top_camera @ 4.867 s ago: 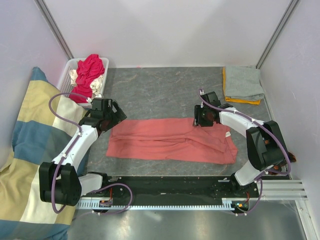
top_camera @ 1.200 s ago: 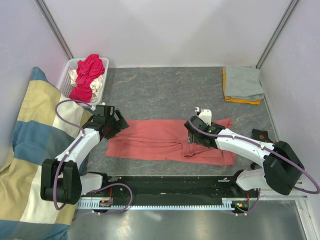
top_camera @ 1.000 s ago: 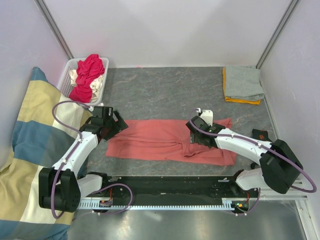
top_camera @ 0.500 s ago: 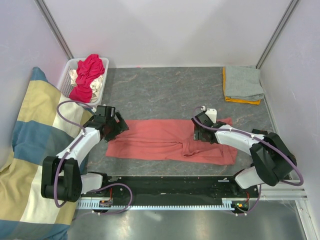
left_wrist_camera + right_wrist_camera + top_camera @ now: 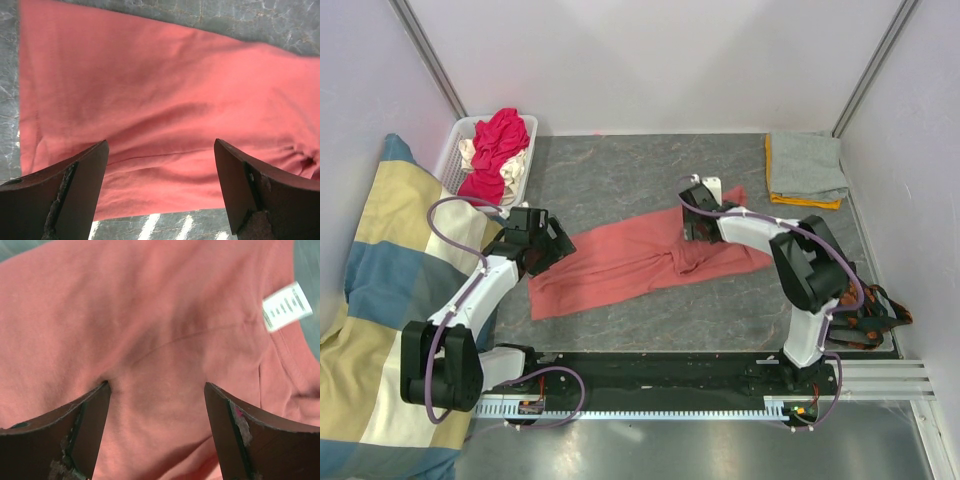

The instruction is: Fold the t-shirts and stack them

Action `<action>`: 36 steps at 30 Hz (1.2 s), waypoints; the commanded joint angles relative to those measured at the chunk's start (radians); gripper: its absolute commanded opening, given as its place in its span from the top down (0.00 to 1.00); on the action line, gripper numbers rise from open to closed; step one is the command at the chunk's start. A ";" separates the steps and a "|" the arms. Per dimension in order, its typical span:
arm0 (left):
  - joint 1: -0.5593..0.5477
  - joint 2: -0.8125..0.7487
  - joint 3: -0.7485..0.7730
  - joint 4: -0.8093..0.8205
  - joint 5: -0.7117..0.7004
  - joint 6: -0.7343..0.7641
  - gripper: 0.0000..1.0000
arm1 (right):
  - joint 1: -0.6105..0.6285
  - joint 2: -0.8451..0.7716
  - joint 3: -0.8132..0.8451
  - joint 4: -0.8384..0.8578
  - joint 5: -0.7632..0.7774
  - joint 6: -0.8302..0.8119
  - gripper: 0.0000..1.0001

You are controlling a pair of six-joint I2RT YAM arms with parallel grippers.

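Note:
The salmon-pink t-shirt [image 5: 630,262] lies folded into a long strip, slanting across the grey table [image 5: 620,175] from near left to far right. My left gripper [image 5: 552,250] is open just above its left end; in the left wrist view [image 5: 160,144] pink cloth [image 5: 150,90] fills the space between the jaws. My right gripper [image 5: 695,222] is open and pressed down on the shirt's right part; in the right wrist view [image 5: 156,385] the left fingertip [image 5: 100,392] dents the cloth [image 5: 150,315]. The white neck label [image 5: 286,306] shows at the upper right.
A folded grey shirt [image 5: 807,162] lies on an orange one [image 5: 800,201] at the back right corner. The white basket [image 5: 455,150] at the back left holds magenta-red [image 5: 498,145] and cream shirts. The striped cushion [image 5: 380,300] lies along the left.
My right gripper has moved toward the back left and dragged the shirt's right end with it, so the strip now slants and is bunched. My left gripper stays at the left end.

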State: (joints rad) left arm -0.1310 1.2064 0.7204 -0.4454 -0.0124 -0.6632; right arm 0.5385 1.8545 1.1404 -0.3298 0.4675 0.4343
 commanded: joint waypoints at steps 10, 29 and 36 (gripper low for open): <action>0.001 -0.001 0.045 0.043 0.020 0.074 0.06 | -0.014 -0.050 0.233 0.054 -0.122 -0.203 0.09; -0.278 1.108 1.361 -0.102 0.292 0.585 0.05 | -0.012 -0.810 -0.154 -0.192 -0.185 -0.031 0.06; -0.355 1.280 1.577 -0.139 0.281 0.655 0.04 | -0.014 -0.916 -0.176 -0.293 -0.159 -0.025 0.06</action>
State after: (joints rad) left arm -0.4561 2.4462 2.2150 -0.5247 0.2413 -0.1181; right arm 0.5262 0.9874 0.9821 -0.5529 0.2970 0.3897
